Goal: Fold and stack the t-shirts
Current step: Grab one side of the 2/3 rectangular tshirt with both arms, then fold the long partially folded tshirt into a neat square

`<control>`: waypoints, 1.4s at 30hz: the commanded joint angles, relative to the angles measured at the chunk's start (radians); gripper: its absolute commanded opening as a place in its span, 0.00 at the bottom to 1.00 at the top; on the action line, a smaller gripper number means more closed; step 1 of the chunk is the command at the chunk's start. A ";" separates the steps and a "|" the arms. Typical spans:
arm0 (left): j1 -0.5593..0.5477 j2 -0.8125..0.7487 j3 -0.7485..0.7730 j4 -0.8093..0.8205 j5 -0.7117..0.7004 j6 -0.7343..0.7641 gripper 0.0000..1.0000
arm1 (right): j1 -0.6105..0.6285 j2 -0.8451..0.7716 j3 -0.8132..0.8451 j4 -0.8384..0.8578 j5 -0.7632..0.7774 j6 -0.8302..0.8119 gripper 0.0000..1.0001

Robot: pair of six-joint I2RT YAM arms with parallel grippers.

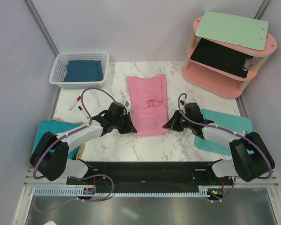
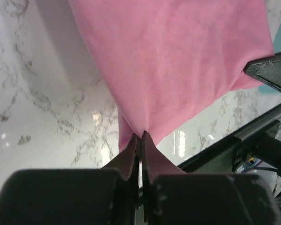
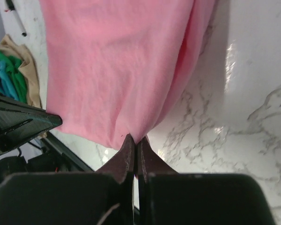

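Observation:
A pink t-shirt (image 1: 147, 103) lies lengthwise, partly folded, in the middle of the marble table. My left gripper (image 1: 131, 127) is shut on its near left corner, and in the left wrist view my fingertips pinch the pink cloth (image 2: 178, 56) at the gripper (image 2: 141, 134). My right gripper (image 1: 165, 125) is shut on the near right corner, where the pink cloth (image 3: 117, 70) bunches into the gripper (image 3: 135, 138). A dark blue t-shirt (image 1: 84, 70) lies in the white basket (image 1: 61, 70). A teal t-shirt (image 1: 44, 131) lies crumpled at the left edge, under my left arm.
A tan cloth (image 1: 68, 123) lies with the teal shirt. A marker pen (image 1: 76, 103) rests left of the pink shirt. A flat teal mat (image 1: 227, 129) lies under my right arm. A pink shelf (image 1: 225, 70) with clipboards stands at the back right.

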 commanded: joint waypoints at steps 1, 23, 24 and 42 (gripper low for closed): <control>-0.005 -0.147 -0.020 -0.155 0.007 -0.061 0.02 | 0.025 -0.160 -0.024 -0.150 -0.062 -0.024 0.00; 0.160 0.236 0.687 -0.301 -0.004 0.116 0.02 | -0.087 0.185 0.581 -0.146 0.058 -0.159 0.02; 0.170 0.259 0.712 -0.302 0.014 0.122 0.02 | -0.099 0.208 0.599 -0.137 0.053 -0.160 0.02; 0.346 0.769 1.238 -0.390 0.166 0.163 0.64 | -0.181 0.771 1.096 0.002 0.087 -0.165 0.73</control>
